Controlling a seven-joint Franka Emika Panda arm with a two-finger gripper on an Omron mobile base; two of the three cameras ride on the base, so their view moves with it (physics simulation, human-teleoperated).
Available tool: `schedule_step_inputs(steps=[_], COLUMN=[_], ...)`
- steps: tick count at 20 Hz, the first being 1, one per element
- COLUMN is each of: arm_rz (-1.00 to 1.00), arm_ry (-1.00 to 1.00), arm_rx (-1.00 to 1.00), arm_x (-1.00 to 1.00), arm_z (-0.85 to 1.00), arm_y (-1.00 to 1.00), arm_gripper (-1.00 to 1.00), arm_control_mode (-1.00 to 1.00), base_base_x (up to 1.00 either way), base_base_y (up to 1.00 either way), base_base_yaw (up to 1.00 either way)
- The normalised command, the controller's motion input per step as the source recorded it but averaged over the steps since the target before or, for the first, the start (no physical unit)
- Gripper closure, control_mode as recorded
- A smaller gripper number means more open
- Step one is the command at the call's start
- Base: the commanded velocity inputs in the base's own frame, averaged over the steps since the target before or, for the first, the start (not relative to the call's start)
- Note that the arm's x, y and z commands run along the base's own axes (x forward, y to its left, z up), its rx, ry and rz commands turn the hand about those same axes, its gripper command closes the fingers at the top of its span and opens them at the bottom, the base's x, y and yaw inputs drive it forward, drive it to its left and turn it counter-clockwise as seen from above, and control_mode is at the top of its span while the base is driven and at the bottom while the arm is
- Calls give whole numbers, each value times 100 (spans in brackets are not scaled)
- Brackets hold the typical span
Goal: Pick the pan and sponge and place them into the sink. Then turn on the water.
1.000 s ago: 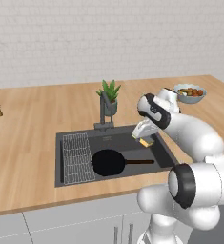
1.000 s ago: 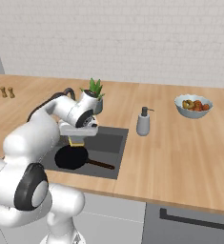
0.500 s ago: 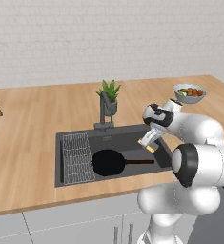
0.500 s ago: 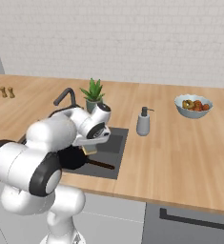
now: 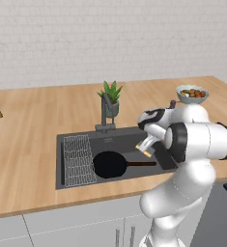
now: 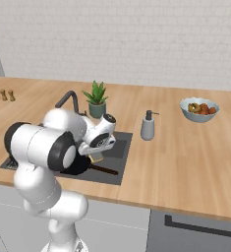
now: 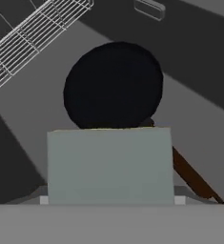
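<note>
Now, from the left base view, the pan (image 5: 109, 164) lies flat on the floor of the sink (image 5: 74, 140), its long handle pointing toward the robot's side. A wire rack (image 5: 79, 158) sits at the basin's far left end, just beside the pan. The tool (image 5: 147, 146) hangs over the right part of the basin, above the end of the pan's handle, with the sponge (image 5: 147, 149) clamped between its fingers; a sliver of yellow shows there. The faucet (image 5: 105, 112) stands upright behind the basin, next to a potted plant (image 5: 112, 97). A bowl of fruit (image 5: 192, 94) rests on the bench (image 5: 33, 130) to the right.

From the right base view, the tool (image 6: 96, 156) is low over the sink (image 6: 118, 147), with the sponge (image 6: 96, 157) gripped at its tip. The pan (image 6: 82, 166) is mostly hidden behind the arm; its handle reaches out across the basin floor. A soap dispenser (image 6: 147, 126) stands on the bench (image 6: 186, 157) just right of the basin.

From the hand view, the sponge (image 7: 109, 164) fills the lower middle, its grey-green face held by the tool, whose jaws stand wide on it. Beyond it lies the pan (image 7: 113, 83), close to the sponge, on the sink (image 7: 32, 119) floor.
</note>
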Motion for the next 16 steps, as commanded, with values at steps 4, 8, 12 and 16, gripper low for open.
schedule_step_inputs(steps=[4, 8, 12, 16], arm_rz=[1, 0, 0, 0], arm_ry=[-7, -8, -9, -7], arm_rx=[0, 0, 0, 0], arm_x=[15, 12, 14, 18], arm_z=[-40, -28, -17, -26], arm_y=[25, 44, 38, 28], arm_gripper=[100, 100, 100, 100], arm_control_mode=[-100, -100, -100, -100], base_base_x=[0, 0, 0, 0], base_base_y=[0, 0, 0, 0], base_base_yaw=[0, 0, 0, 0])
